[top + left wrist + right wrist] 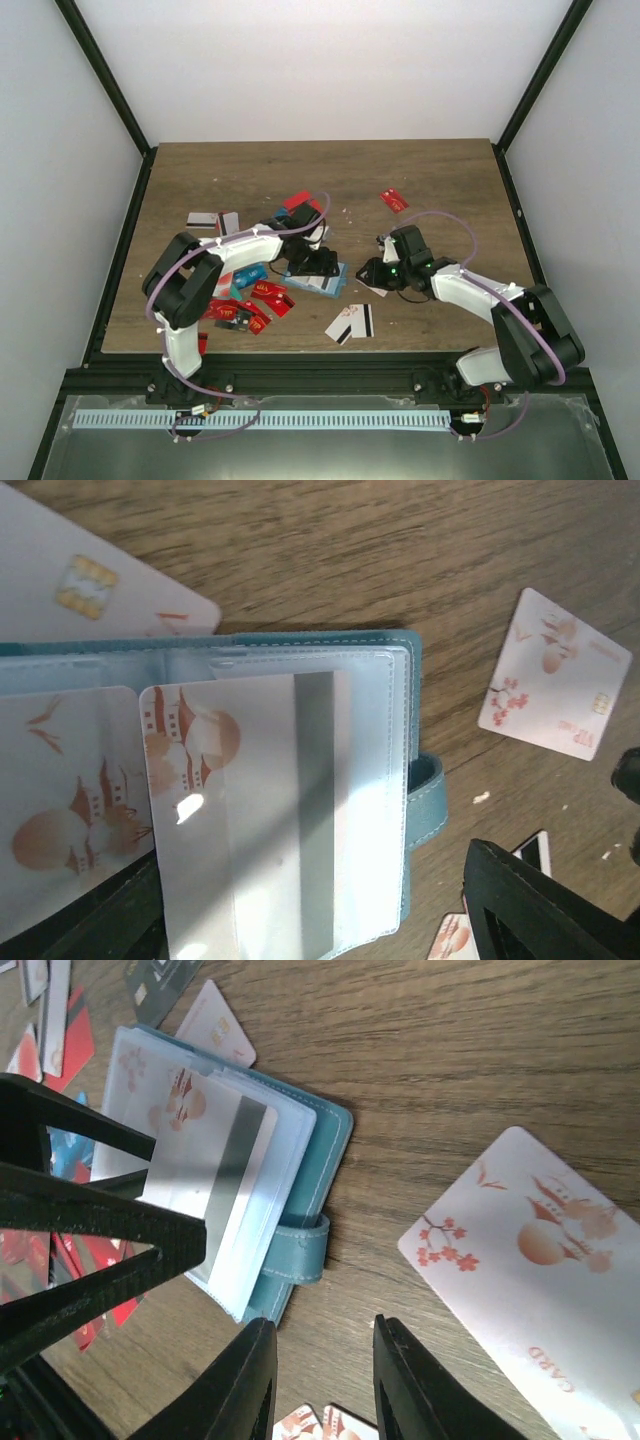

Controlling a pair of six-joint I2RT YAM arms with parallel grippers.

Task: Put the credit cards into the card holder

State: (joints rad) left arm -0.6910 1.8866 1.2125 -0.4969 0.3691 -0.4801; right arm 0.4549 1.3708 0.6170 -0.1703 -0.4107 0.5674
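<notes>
The teal card holder (418, 810) lies open on the table, its clear pockets facing up. A white credit card with a grey stripe (250, 810) sits partly inside the right pocket, and another white card with red marks (70, 800) fills the left pocket. My left gripper (310, 920) hovers over the holder (330, 285), open, its fingers (530, 910) apart from the striped card. My right gripper (322, 1380) stands open just right of the holder (300, 1160), over bare wood, with nothing between its fingers. In the top view the left gripper (312, 265) and the right gripper (368, 275) are close together.
Loose cards lie around: a red pile (255, 305) at the left, two white black-striped cards (350, 322) near the front edge, a red card (394, 200) further back, striped cards (210, 219) at the back left. A white card (540, 1260) lies right of my right gripper.
</notes>
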